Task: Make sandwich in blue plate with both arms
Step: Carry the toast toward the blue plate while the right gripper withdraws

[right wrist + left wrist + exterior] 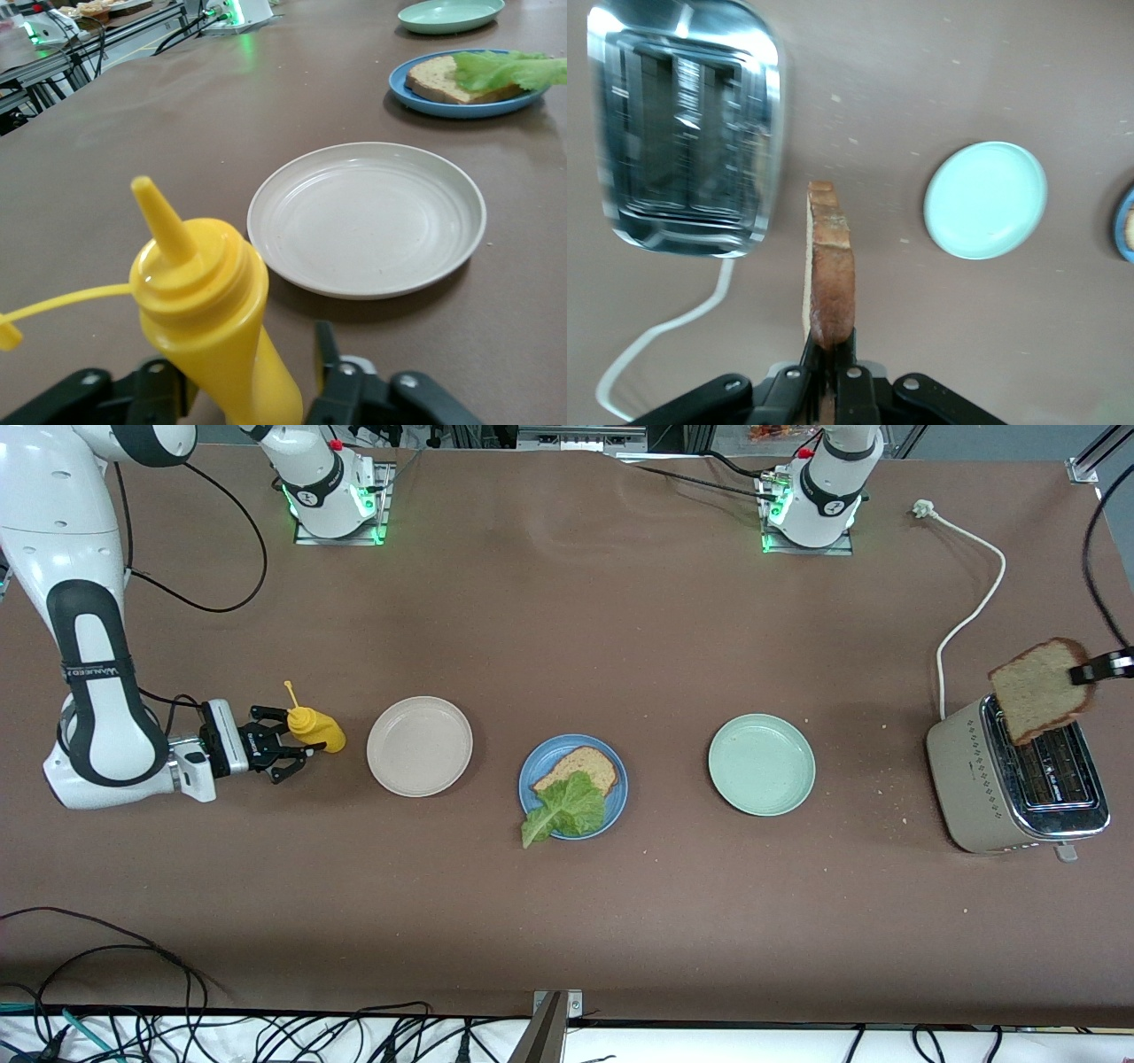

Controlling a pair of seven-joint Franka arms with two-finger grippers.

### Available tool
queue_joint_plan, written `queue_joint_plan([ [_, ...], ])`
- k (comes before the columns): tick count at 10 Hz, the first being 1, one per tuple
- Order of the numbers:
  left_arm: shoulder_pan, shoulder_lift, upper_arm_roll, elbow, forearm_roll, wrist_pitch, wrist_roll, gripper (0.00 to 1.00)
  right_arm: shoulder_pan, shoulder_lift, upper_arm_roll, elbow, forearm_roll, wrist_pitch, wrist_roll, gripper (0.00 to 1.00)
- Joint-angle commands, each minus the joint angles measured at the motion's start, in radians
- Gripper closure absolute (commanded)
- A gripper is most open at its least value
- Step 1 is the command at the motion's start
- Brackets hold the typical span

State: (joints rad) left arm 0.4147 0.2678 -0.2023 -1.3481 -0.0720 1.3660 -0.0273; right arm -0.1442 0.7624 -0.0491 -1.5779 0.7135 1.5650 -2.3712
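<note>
The blue plate (617, 802) lies mid-table between two other plates and holds one brown toast slice (589, 766) with a ruffled lettuce leaf (567, 806) lying over it and past the rim. In the right wrist view the plate (461, 108), toast (434, 80) and lettuce (500, 69) show too. My left gripper (1083, 673) is shut on a second toast slice (1038, 689), held on edge in the air over the toaster (1019, 784); its fingers (830, 354) pinch the slice's (831, 274) crust. My right gripper (288, 757) is open around a yellow sauce bottle (317, 728), with a gap beside the bottle (208, 301).
A beige plate (419, 745) lies beside the yellow bottle. A pale green plate (761, 763) lies between the blue plate and the toaster. The toaster's white cord (970, 602) runs toward the left arm's base. Crumbs dot the table around the toaster.
</note>
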Motion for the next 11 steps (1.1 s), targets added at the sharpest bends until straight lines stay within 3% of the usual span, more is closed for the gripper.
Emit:
queue_joint_plan([
  [1, -0.001, -0.001, -0.097, -0.057, -0.222, 0.022, -0.263, 1.0, -0.017, -0.081, -0.029, -0.001, -0.052, -0.003, 0.111, 0.0],
  [4, 0.001, -0.001, -0.28, -0.196, -0.328, 0.282, -0.524, 1.0, -0.017, -0.124, -0.083, -0.001, -0.138, -0.005, 0.274, 0.0],
  [7, -0.007, 0.022, -0.481, -0.374, -0.374, 0.72, -0.734, 1.0, -0.017, -0.245, -0.083, -0.001, -0.276, -0.016, 0.535, 0.0],
  [8, -0.046, 0.046, -0.509, -0.411, -0.374, 0.871, -0.799, 1.0, -0.012, -0.282, -0.083, -0.001, -0.301, -0.019, 0.673, 0.0],
  [11, -0.206, 0.161, -0.508, -0.417, -0.371, 1.164, -0.905, 1.0, 0.05, -0.429, -0.08, -0.008, -0.394, -0.063, 1.152, 0.0],
])
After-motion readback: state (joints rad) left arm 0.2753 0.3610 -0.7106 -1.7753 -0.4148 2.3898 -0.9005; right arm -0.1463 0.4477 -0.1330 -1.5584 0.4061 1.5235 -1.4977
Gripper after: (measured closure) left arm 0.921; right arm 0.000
